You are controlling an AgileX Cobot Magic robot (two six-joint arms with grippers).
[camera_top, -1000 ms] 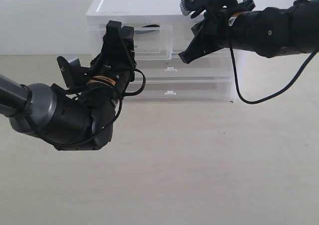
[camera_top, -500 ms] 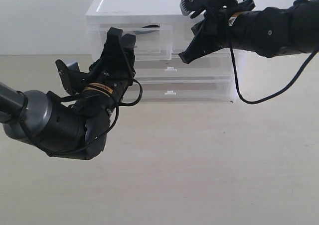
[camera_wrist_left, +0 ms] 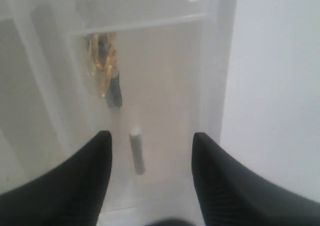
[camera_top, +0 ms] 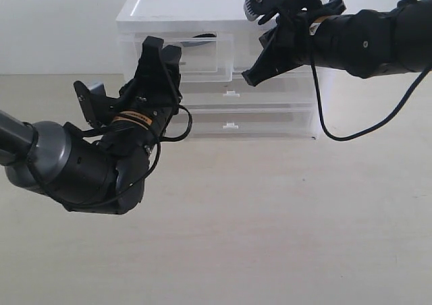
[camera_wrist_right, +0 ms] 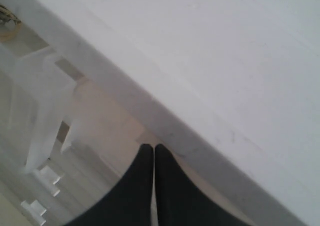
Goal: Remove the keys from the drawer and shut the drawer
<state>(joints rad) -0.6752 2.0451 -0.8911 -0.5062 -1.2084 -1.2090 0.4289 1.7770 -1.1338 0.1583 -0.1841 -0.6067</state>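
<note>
The drawer (camera_top: 209,59), the left half-width translucent one at the top of the white cabinet, stands pulled out a little. The keys show inside it as a black cord (camera_top: 202,36). In the left wrist view the gold keys (camera_wrist_left: 102,61) with a dark piece lie behind the drawer (camera_wrist_left: 165,86) front, beyond its small tab handle (camera_wrist_left: 136,151). My left gripper (camera_top: 162,46) is open right in front of this drawer, with the handle (camera_wrist_left: 136,151) between its fingers (camera_wrist_left: 95,171) but not touched. My right gripper (camera_top: 248,79) is shut and holds nothing, before the right half-width drawer; a gold ring of the keys (camera_wrist_right: 7,25) shows at its view's edge.
The white plastic cabinet (camera_top: 270,126) stands at the back of the beige table (camera_top: 283,217), with two full-width drawers (camera_top: 231,93) under the half-width ones. A black cable (camera_top: 324,126) hangs from the right arm in front of the cabinet's right side. A pale wall lies behind.
The left arm has shifted a little to the left, with its open gripper staying in front of the left drawer. The right arm has not moved.
</note>
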